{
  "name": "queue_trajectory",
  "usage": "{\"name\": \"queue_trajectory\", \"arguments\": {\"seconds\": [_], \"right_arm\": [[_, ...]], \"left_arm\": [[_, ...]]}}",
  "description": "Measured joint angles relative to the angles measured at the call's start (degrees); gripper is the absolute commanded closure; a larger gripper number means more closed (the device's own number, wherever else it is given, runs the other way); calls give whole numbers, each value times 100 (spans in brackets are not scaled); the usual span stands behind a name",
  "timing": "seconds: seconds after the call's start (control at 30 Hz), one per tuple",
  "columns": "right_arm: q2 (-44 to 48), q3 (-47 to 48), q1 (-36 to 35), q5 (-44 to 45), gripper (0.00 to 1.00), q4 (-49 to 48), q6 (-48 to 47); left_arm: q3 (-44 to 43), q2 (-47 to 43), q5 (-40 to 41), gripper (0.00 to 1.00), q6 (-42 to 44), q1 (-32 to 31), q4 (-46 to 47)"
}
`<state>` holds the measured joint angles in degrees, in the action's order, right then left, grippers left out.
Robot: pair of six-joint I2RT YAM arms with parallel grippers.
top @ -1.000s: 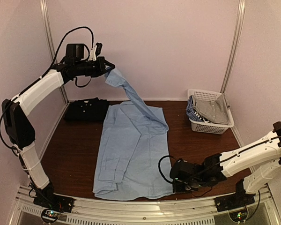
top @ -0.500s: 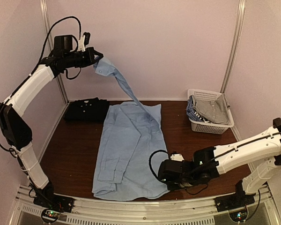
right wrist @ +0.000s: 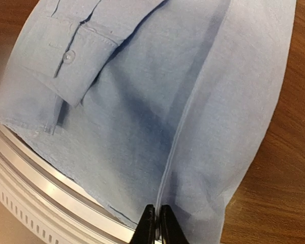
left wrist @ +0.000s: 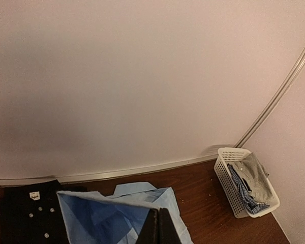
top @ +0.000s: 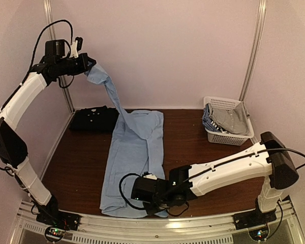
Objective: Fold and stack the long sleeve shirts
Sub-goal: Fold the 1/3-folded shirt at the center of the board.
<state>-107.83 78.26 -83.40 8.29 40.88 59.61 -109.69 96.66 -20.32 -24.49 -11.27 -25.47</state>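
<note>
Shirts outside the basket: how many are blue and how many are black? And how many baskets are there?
light blue shirt: 1
black shirt: 1
white basket: 1
total: 3

free: bare table (top: 193, 133) between light blue shirt (top: 134, 152) and basket (top: 229, 136) | obstacle: black shirt (top: 94, 120) far-left corner
</note>
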Motion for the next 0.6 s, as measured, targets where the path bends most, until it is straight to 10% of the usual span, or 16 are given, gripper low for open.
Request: {"name": "queue_trajectory", "arguments": {"seconds": [0.4, 0.6], "right_arm": [[122, -629, 114, -645, 46, -1119, -256], [1062, -1156, 444, -649, 52, -1390, -232]], "left_arm": [[348, -258, 680, 100, 140, 22, -308], [273, -247, 907, 100, 188, 46, -505]]}}
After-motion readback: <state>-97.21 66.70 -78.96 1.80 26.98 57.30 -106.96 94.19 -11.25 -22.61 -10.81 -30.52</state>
